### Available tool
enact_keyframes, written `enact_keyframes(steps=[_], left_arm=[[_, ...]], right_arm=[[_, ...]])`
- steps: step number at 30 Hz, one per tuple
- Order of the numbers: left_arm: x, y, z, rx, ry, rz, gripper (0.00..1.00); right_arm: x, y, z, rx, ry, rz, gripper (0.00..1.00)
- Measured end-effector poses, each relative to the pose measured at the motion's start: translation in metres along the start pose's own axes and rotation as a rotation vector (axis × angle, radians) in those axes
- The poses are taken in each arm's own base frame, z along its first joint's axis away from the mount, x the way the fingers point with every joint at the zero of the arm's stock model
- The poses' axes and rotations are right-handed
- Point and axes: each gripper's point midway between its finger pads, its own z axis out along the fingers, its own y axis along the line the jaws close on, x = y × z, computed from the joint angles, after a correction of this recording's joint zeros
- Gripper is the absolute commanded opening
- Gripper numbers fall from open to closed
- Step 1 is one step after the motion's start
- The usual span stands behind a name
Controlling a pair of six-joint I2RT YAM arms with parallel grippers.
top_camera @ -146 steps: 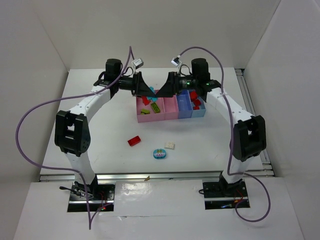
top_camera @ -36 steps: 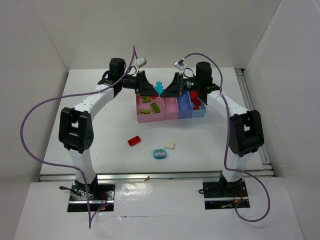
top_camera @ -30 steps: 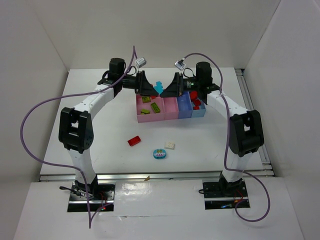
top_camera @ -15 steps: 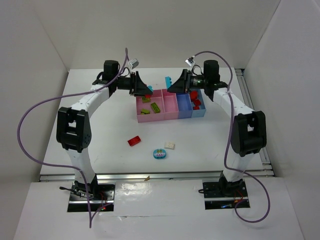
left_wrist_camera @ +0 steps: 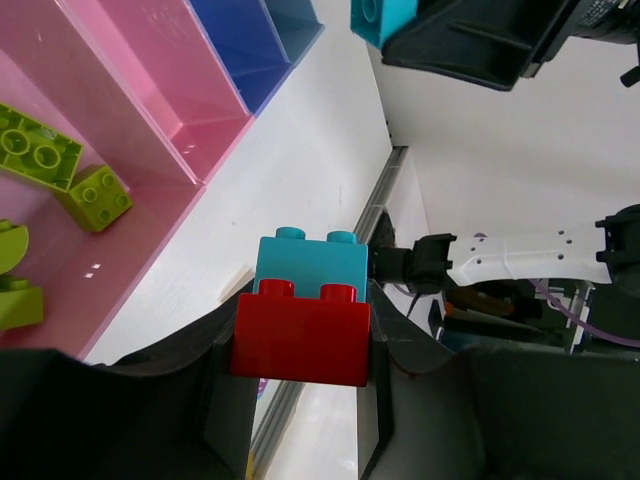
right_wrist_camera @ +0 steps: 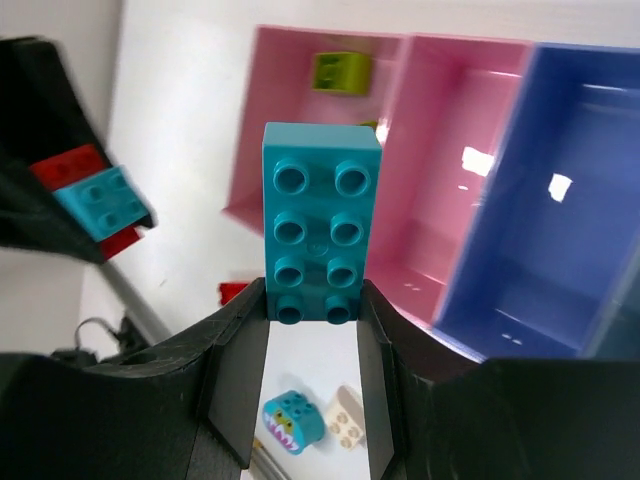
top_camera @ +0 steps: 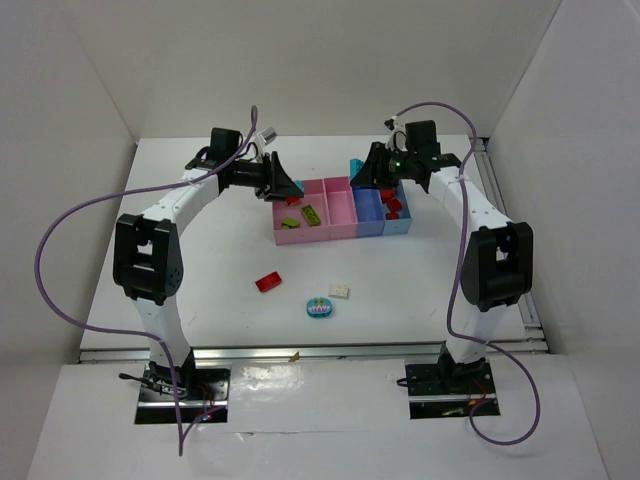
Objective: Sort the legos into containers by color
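Nearby, loose red brick [top_camera: 267, 282], cream brick [top_camera: 340, 290], teal piece [top_camera: 319, 308].

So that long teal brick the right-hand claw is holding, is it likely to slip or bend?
Probably not bend: the long teal brick looks like hard moulded plastic. It could slip or pivot, since the right gripper pinches only one end of its smooth sides. Likely light: most of it juts out unsupported.

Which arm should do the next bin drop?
Right, likely. The right gripper holds one teal brick near the blue bin. The left gripper holds a red-and-teal pair, joined, two colors, by the wide pink bin.
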Motion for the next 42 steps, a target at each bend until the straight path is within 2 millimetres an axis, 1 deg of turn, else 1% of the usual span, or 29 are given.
enact_keyframes(steps=[6, 9, 11, 14, 17, 19, 22, 26, 29, 31, 32, 33, 35, 36, 37, 39, 40, 42], left_arm=[[-0.004, 0.003, -0.001, -0.039, -0.013, 0.006, 0.00], [-0.009, 0.006, -0.003, -0.081, -0.028, 0.007, 0.00], [-0.011, 0.011, -0.004, -0.117, -0.039, 0.013, 0.00], [-0.013, 0.020, -0.005, -0.179, -0.052, -0.002, 0.00], [-0.013, 0.030, -0.009, -0.246, -0.061, -0.006, 0.00], [-0.014, 0.035, -0.011, -0.281, -0.066, -0.005, 0.00], [-0.015, 0.039, -0.013, -0.315, -0.069, 0.003, 0.00], [-0.015, 0.042, -0.015, -0.334, -0.071, 0.005, 0.00], [-0.014, 0.044, -0.015, -0.342, -0.067, 0.014, 0.00], [-0.014, 0.044, -0.016, -0.345, -0.066, 0.013, 0.00], [-0.014, 0.044, -0.016, -0.346, -0.066, 0.013, 0.00], [-0.014, 0.045, -0.015, -0.346, -0.065, 0.013, 0.00], [-0.014, 0.045, -0.015, -0.346, -0.064, 0.011, 0.00], [-0.014, 0.045, -0.015, -0.343, -0.062, 0.011, 0.00], [-0.015, 0.044, -0.014, -0.338, -0.060, 0.011, 0.00], [-0.015, 0.040, -0.013, -0.318, -0.054, 0.014, 0.00], [-0.016, 0.036, -0.012, -0.299, -0.047, 0.015, 0.00], [-0.019, 0.026, -0.010, -0.251, -0.038, 0.026, 0.00]], right_arm=[[0.000, -0.034, 0.007, 0.197, 0.002, 0.018, 0.00], [0.003, -0.048, 0.012, 0.266, 0.011, 0.020, 0.00], [0.008, -0.053, 0.015, 0.297, 0.029, 0.015, 0.00], [0.012, -0.051, 0.026, 0.319, 0.059, -0.019, 0.00], [0.011, -0.041, 0.044, 0.311, 0.082, -0.068, 0.00], [0.013, -0.039, 0.056, 0.312, 0.097, -0.085, 0.00], [0.021, -0.039, 0.069, 0.312, 0.126, -0.094, 0.00], [0.030, -0.047, 0.075, 0.329, 0.155, -0.082, 0.00], [0.028, -0.049, 0.079, 0.332, 0.158, -0.081, 0.05], [0.026, -0.050, 0.082, 0.332, 0.157, -0.082, 0.11], [0.026, -0.050, 0.084, 0.331, 0.158, -0.082, 0.27], [0.026, -0.051, 0.085, 0.332, 0.159, -0.081, 0.31], [0.028, -0.052, 0.086, 0.334, 0.167, -0.079, 0.34], [0.030, -0.052, 0.086, 0.334, 0.171, -0.079, 0.44], [0.031, -0.053, 0.086, 0.336, 0.175, -0.077, 0.51], [0.032, -0.053, 0.085, 0.337, 0.179, -0.077, 0.59], [0.032, -0.052, 0.085, 0.336, 0.179, -0.077, 0.66], [0.032, -0.052, 0.085, 0.336, 0.181, -0.080, 0.67]])
